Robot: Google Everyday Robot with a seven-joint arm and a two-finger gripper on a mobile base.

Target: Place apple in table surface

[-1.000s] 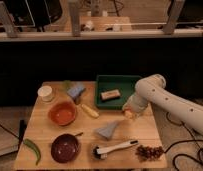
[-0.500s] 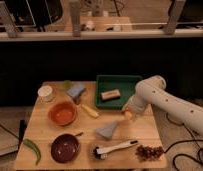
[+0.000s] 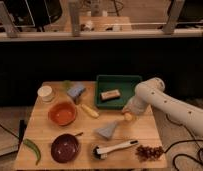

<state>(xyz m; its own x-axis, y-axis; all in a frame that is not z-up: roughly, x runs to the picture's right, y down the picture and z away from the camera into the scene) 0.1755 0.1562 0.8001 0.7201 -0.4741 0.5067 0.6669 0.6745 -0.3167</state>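
The apple [image 3: 128, 117], a small round yellow-orange fruit, sits at the tip of my gripper [image 3: 128, 114], just above or on the light-brown wooden table surface [image 3: 140, 131], right below the front edge of the dark green tray [image 3: 118, 84]. The white arm [image 3: 165, 102] reaches in from the right and bends down over the tray's front right corner. The apple lies between the fingertips; contact with the tabletop cannot be told.
A tan block [image 3: 110, 94] lies in the tray. On the table: an orange bowl [image 3: 62, 113], a dark purple bowl [image 3: 64, 147], a pale yellow elongated item [image 3: 90, 110], a grey cloth [image 3: 107, 130], a white brush [image 3: 114, 148], grapes [image 3: 149, 151], a green pepper [image 3: 33, 150], a white cup [image 3: 45, 93], a blue sponge [image 3: 76, 91].
The arm and gripper have stayed almost still near the tray's front edge; the apple remains at the gripper tip. Nothing else moved.
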